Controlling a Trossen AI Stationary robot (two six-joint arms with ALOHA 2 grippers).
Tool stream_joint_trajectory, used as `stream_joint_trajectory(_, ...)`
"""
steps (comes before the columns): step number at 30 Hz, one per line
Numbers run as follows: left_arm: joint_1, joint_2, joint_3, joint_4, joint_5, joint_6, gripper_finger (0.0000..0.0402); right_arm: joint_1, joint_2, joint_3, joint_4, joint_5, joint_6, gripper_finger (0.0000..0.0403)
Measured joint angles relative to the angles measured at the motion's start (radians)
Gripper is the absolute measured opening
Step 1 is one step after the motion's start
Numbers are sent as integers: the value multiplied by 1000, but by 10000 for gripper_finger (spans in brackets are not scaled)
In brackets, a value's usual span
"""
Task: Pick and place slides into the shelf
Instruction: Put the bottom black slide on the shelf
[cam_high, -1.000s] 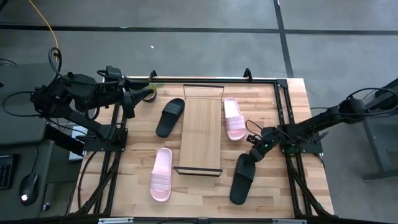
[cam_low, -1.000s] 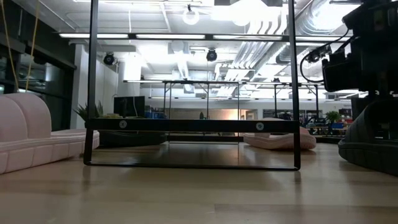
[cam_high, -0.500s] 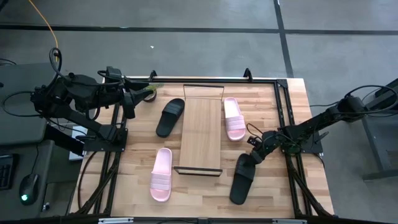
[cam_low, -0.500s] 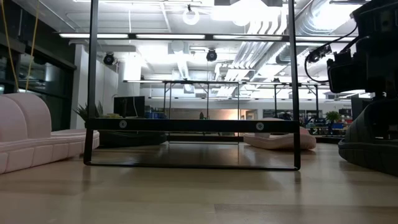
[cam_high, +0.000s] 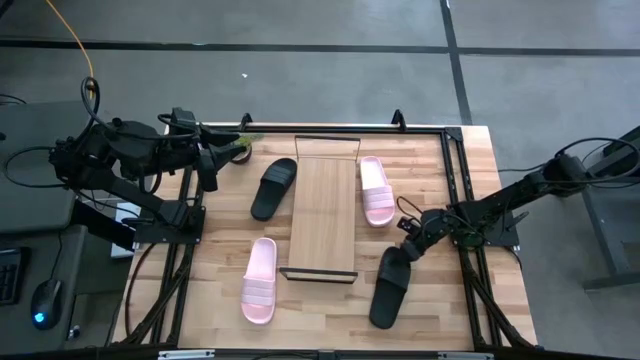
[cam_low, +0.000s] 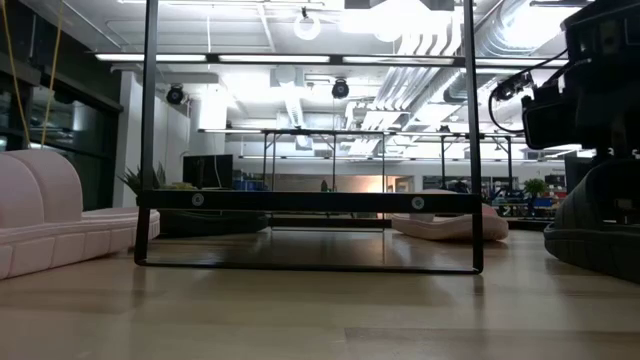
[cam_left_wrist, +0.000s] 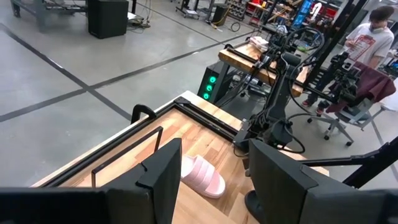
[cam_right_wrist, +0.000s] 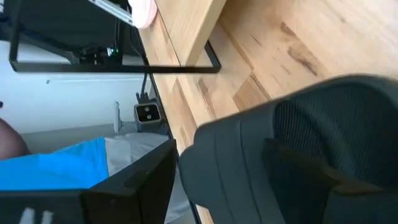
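The shelf (cam_high: 322, 215), a light-wood board on a black wire frame, stands mid-table. To its left lie a black slide (cam_high: 273, 187) and, nearer, a pink slide (cam_high: 260, 280). A second pink slide (cam_high: 375, 190) lies to its right. Another black slide (cam_high: 390, 285) lies sole-down at the near right. My right gripper (cam_high: 410, 245) is low at that slide's far end, open, its fingers astride the slide's edge (cam_right_wrist: 205, 155). My left gripper (cam_high: 222, 158) hovers open, high over the table's far left corner. My right gripper comes slanting down from the table's right side at the near-right black slide's far end. One finger (cam_right_wrist: 134, 180) stands outside the slide's rim and the other (cam_right_wrist: 323, 180) over its footbed. I cannot tell whether either finger touches it.
The black rail frame (cam_high: 455, 190) runs round the table's edges. Bare wood lies between the slides and the shelf. In the left wrist view a person (cam_left_wrist: 372, 34) stands in the room beyond the table, past the right arm (cam_left_wrist: 277, 93).
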Motion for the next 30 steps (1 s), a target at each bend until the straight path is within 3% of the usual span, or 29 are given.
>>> stream_joint_trajectory(21,0,0,-2,2,-2,-31,172,-28,0,1,-19,-9,7,229)
stream_joint_trajectory(30,0,1,-2,2,8,-31,172,29,0,1,-43,-6,42,229)
